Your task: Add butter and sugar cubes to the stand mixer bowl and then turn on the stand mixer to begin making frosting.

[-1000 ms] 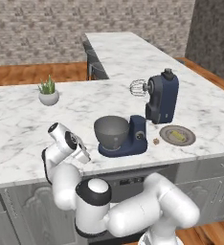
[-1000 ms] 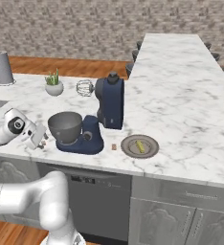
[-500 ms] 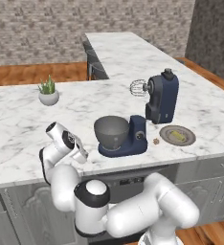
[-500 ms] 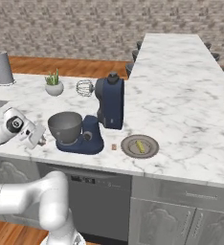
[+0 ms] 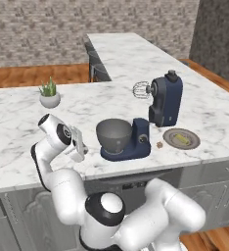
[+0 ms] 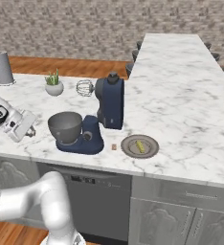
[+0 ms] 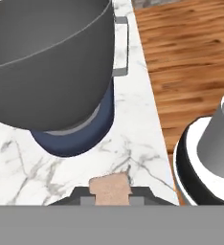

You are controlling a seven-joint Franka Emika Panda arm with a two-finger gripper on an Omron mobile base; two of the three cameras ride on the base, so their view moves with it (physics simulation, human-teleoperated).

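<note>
A white marble counter point(image 5: 18, 162) runs across the middle of both base views and turns away toward the upper right as a long peninsula. Behind it stands a grey stone wall point(image 5: 48, 29) over a wood floor point(image 5: 18, 76); grey cabinet fronts point(image 6: 181, 215) sit below the counter's front edge.

In the left base view, a small potted plant point(image 5: 49, 94) sits at the upper left and a flat grey plate point(image 5: 181, 138) holding a yellow piece at centre right, with a small brown cube point(image 5: 159, 145) just beside it. In the right base view a grey cylinder point(image 6: 2, 67) stands at the far left.

The navy stand mixer point(image 5: 163, 105) stands mid-frame, head tilted back, whisk raised. The stand mixer bowl point(image 5: 114, 136) sits on its base.

Left of the bowl, the gripper point(image 7: 110, 191) has its jaws pinching a small tan cube point(image 7: 110, 189) low over the marble.
</note>
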